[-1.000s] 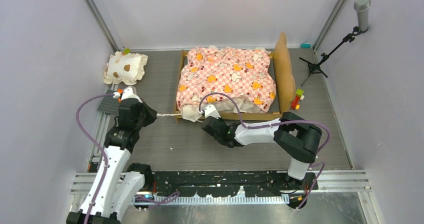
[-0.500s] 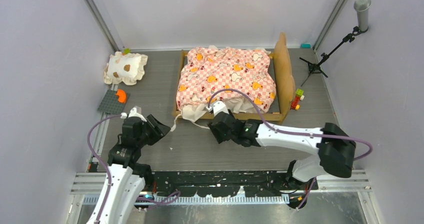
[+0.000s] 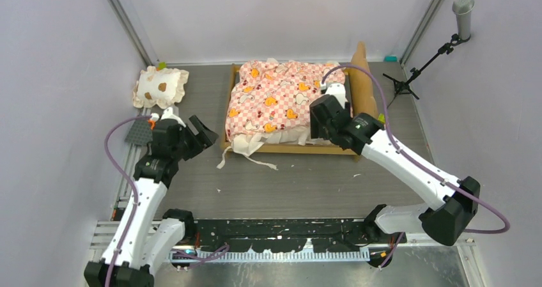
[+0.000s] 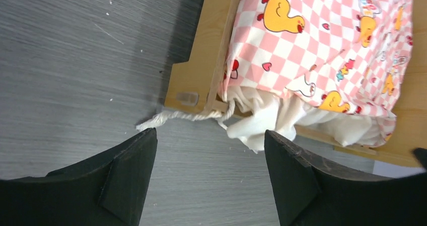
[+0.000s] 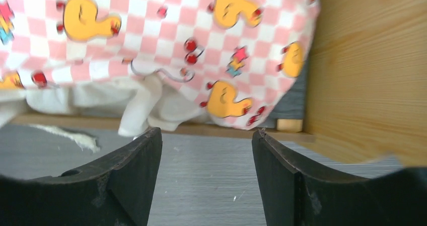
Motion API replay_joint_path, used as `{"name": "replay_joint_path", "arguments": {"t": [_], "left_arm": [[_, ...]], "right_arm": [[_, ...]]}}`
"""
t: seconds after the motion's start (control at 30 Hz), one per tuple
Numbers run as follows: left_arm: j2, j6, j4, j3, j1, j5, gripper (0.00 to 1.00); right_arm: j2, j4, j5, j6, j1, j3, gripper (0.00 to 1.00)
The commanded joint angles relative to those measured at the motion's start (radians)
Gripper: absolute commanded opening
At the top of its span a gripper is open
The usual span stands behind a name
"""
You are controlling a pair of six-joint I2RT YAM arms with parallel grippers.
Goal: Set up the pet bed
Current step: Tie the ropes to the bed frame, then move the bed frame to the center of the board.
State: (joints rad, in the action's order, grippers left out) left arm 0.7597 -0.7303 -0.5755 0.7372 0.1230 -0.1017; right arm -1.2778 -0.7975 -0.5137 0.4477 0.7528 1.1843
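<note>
The pet bed stands at the back middle, a light-wood frame with its headboard on the right. Its pink checkered mattress lies rumpled in the frame, and the cream ruffle spills over the front-left corner. A white string trails from there onto the floor. My left gripper is open and hangs left of that corner; the string and ruffle lie just beyond its empty gripper gap. My right gripper is open and empty over the front right end, near the headboard.
A cream spotted pillow lies at the back left. A grey plate with an orange piece sits by the left arm. Coloured bricks lie right of the headboard, and a microphone stand stands at the back right. Walls close three sides.
Both grippers opened. The left let go of the string, which dropped to the floor. The right released the ruffle and swung from the front edge to the headboard end.
</note>
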Motion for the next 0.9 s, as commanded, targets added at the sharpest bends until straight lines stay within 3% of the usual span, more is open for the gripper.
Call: {"name": "replay_joint_path", "arguments": {"t": [0.0,0.2,0.33,0.5,0.63,0.87], "left_arm": [[0.145,0.079,0.121,0.056,-0.004,-0.038,0.79],[0.225,0.106,0.166,0.078,-0.005,-0.051,0.76],[0.188,0.113,0.173,0.064,-0.005,-0.040,0.76],[0.165,0.134,0.136,0.070,-0.004,-0.046,0.76],[0.147,0.144,0.124,0.073,-0.004,-0.063,0.76],[0.124,0.173,0.139,0.085,-0.004,-0.160,0.75]], "right_arm": [[0.044,-0.120,-0.134,-0.023,-0.040,0.161,0.70],[0.038,-0.229,-0.303,-0.119,-0.084,0.393,0.70],[0.054,-0.243,-0.330,-0.176,-0.211,0.453,0.72],[0.043,-0.270,-0.068,-0.169,-0.442,0.451,0.74],[0.023,-0.238,0.166,-0.166,-0.552,0.406,0.74],[-0.011,-0.209,0.250,-0.159,-0.590,0.319,0.72]]}}
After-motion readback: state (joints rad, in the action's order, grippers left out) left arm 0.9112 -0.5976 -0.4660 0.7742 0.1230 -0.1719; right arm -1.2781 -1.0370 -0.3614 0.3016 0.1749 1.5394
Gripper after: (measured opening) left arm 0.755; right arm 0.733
